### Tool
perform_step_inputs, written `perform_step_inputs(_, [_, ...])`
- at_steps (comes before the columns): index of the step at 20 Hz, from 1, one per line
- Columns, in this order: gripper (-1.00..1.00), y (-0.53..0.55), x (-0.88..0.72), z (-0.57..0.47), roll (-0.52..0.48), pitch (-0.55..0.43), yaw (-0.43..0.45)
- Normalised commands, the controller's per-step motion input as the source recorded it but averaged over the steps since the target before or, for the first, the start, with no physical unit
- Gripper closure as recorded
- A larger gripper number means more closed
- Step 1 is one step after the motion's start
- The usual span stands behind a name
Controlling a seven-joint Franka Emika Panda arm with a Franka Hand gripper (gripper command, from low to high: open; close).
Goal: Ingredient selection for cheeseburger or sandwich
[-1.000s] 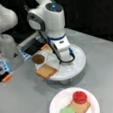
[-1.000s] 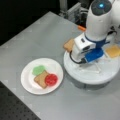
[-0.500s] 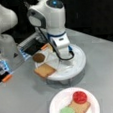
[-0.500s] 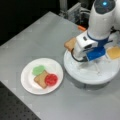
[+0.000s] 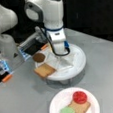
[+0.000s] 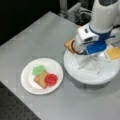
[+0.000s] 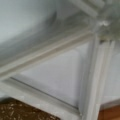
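- The gripper (image 5: pixel 62 54) is set low over the round white tray (image 5: pixel 80 63), near its middle, in both front views; the fingertips are hidden behind the wrist body, so whether they are spread or clenched cannot be told, and nothing is seen held.
- On the paper plate (image 6: pixel 27 82) a toast (image 6: pixel 40 79) lies flat, with a red disc (image 6: pixel 51 79) resting on one corner of it and a green disc (image 6: pixel 38 70) touching its edge.
- A second toast (image 5: pixel 44 70) lies on the tray's rim, overhanging the edge in a front view, just beside a dark brown disc (image 5: pixel 39 57).
- The pieces are judged light, thin and stiff, likely smooth toy parts; being flat, each is best pinched across opposite edges, and the overhanging side of the toast on the rim offers the easiest hold.
- A yellow cheese square (image 6: pixel 113 53) on the tray's far side is seen clearly in only a front view; the brown disc is seen in a front view where the cheese is partly hidden behind the arm.
- In the wrist view the tray's raised white dividers (image 7: pixel 50 51) are seen close up, with a speckled brown surface at the bottom left corner and a toast's edge at the bottom right; no fingers are shown there.
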Motion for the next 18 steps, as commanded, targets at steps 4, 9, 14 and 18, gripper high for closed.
perform_step_inputs(4, [-1.0,-0.21,0.16,0.33,-0.049,0.195,-0.143])
perform_step_inputs(9, [-1.0,-0.29,0.2,0.23,0.152,0.265,-0.285])
perform_step_inputs(14, [-1.0,-0.23,0.17,0.07,0.288,0.184,-0.435])
perform_step_inputs(18, [-1.0,-0.09,0.18,0.13,0.279,0.159,-0.449])
